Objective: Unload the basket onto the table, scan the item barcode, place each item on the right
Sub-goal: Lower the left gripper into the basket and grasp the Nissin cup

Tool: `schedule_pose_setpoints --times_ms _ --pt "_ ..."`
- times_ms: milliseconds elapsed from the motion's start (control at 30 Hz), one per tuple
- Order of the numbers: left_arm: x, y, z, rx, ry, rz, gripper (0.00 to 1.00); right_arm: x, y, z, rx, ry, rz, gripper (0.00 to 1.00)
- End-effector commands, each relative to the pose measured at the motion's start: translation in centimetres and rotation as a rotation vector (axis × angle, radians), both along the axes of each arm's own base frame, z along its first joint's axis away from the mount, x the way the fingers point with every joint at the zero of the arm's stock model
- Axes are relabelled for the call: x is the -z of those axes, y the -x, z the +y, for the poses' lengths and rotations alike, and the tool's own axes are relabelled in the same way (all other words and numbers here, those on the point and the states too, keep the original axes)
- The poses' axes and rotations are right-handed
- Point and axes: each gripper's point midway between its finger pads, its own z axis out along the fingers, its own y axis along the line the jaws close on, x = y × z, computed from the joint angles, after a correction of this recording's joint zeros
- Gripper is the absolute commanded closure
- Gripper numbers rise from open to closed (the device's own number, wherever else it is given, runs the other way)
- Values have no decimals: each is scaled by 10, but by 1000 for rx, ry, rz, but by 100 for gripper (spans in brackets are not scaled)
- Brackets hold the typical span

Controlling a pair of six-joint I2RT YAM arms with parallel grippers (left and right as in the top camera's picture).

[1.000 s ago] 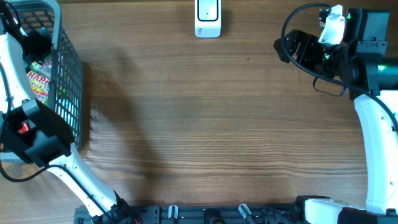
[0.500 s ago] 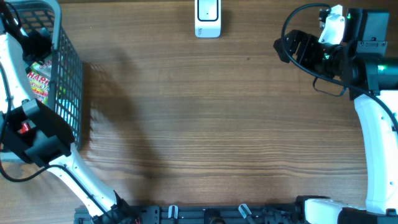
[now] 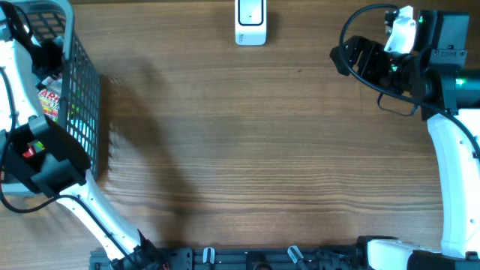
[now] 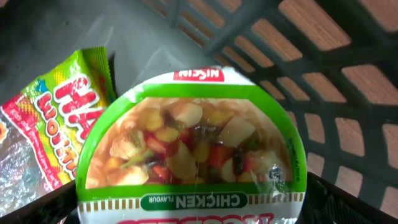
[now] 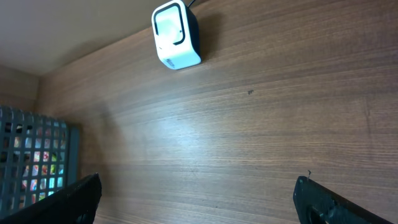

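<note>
Overhead: left arm bent at left edge of table, forearm reaching into plastic basket, left gripper pointing down inside it. Right arm folded at far right, right gripper aimed left over bare wood. Scanner at top centre.

Left wrist: noodle cup lies in basket, lid facing camera, sweets bag just beside it on left. Jaws wide, dark tips at lower corners.

Right wrist: jaws wide, holding nothing. Scanner and basket well apart.

Beside the noodle cup rises the basket wall, candy bag crowding the cup's other side.
</note>
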Motion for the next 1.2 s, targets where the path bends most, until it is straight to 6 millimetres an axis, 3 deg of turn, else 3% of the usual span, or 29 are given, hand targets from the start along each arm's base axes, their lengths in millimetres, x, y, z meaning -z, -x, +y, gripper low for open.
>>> schedule_pose_setpoints --times_ms 0,167,433,600,867,1167 --pt "15 3 -4 -9 18 34 0 -4 -2 1 -2 -17 -4 0" --pt "26 6 -5 -9 25 49 1 -4 -2 1 -2 -17 -5 0" --pt "8 -1 -1 -10 -3 -8 31 -4 -2 1 -2 -17 -5 0" --pt "-14 -2 0 -11 -29 -53 28 -4 -2 1 -2 -17 -5 0" --pt "-92 7 10 -42 -164 -183 25 -4 -2 1 -2 -17 -4 0" --pt "-215 39 -6 -56 -282 -428 26 -4 -2 1 -2 -17 -4 0"
